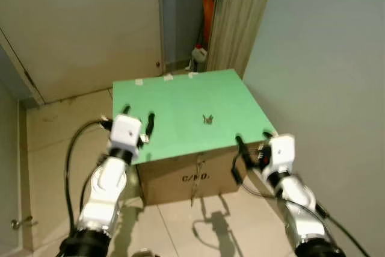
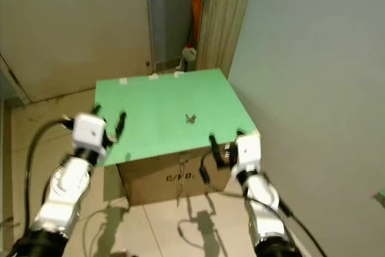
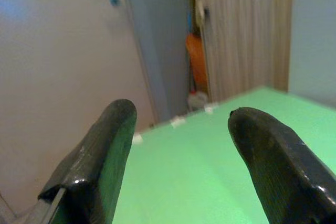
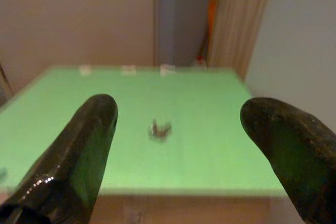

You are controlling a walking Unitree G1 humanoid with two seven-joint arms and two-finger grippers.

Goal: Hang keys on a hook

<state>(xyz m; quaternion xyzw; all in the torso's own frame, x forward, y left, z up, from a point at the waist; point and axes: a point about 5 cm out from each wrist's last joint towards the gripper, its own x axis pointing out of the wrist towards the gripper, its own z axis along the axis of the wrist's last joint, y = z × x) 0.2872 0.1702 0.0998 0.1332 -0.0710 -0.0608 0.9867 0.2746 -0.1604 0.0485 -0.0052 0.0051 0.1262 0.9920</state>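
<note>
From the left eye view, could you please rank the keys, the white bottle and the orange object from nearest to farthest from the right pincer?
1. Keys, on the green board, just ahead of the right pincer.
2. White bottle, on the floor past the board's far edge.
3. Orange object, higher in the gap beside the curtain, farthest.

A matt, smooth green sheet point(image 1: 180, 112) covers the top of a brown cardboard box point(image 1: 180, 179), whose front is dull, printed and taped down the middle. Small pale tape strips point(image 1: 168, 77) sit along the sheet's far edge. The keys point(image 1: 208, 119) look like dark metal, too small to tell more. The left gripper point(image 1: 138, 118) and right gripper point(image 1: 252, 139) have glossy black plastic-looking fingers point(image 3: 94, 166) that catch highlights, on glossy white housings and silvery arms. The floor point(image 1: 54, 124) is pale, smooth tile with a slight sheen. The door point(image 1: 84, 22) looks smooth and matt; the ribbed panel point(image 1: 240, 10) looks like wood.
</note>
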